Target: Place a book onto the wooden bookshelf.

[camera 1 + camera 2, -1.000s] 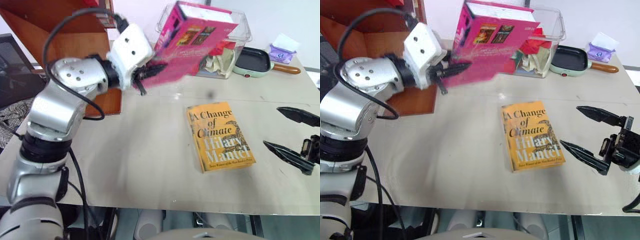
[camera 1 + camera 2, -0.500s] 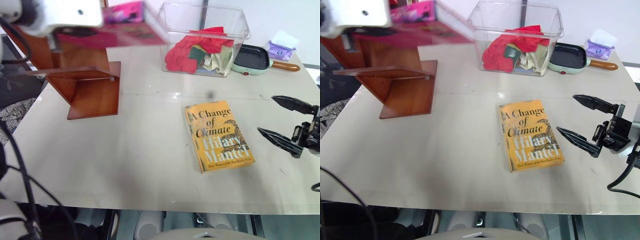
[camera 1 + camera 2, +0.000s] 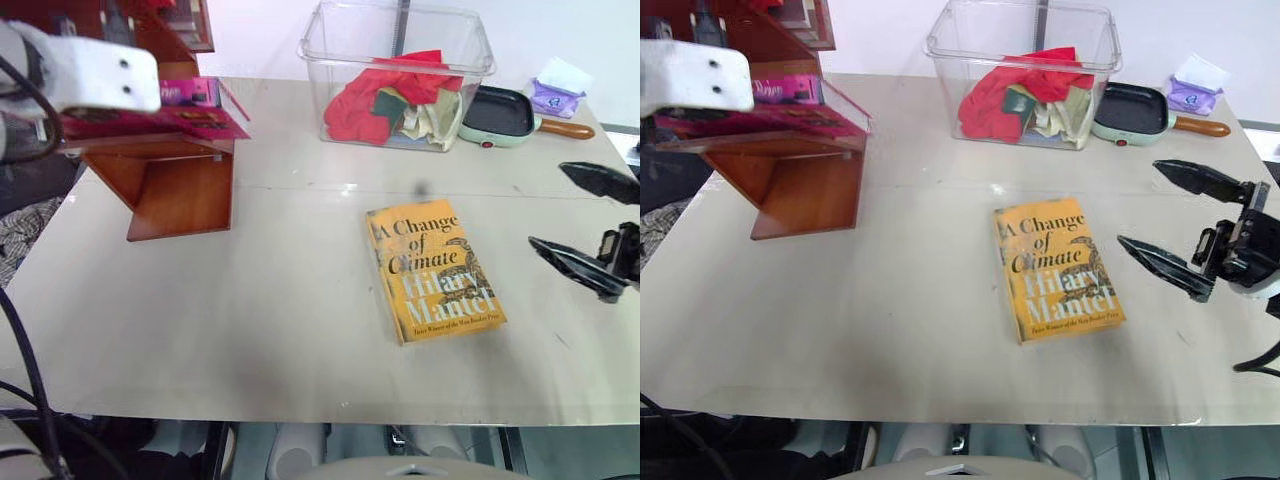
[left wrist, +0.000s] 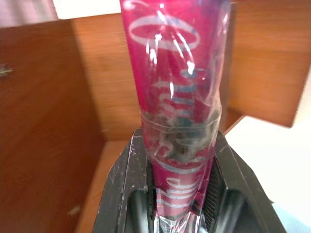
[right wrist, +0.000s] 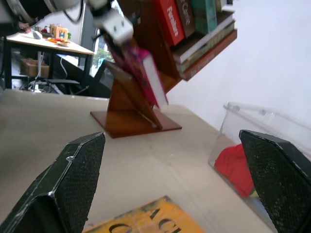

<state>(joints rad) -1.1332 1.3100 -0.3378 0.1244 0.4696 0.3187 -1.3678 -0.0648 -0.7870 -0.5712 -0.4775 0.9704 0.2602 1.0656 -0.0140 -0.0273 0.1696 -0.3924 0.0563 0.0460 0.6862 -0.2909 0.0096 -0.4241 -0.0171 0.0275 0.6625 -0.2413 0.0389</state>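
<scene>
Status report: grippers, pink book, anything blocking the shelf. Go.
Left gripper shut on bright pink paperback book over reddish-brown wooden bookshelf ledge. Right gripper open, empty. Nothing seen in the way.

A yellow-orange "A Change of Climate" paperback [image 3: 434, 270] lies flat on the pale table [image 3: 250, 300]. Behind it stands a clear plastic bin [image 3: 398, 72] of cloths, beside a small green frying pan [image 3: 505, 117].

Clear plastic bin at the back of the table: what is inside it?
The clear plastic bin holds crumpled cloths: mostly red, with a dark green piece and a cream one. Whatever lies beneath the pile is covered. No book shows inside.
</scene>
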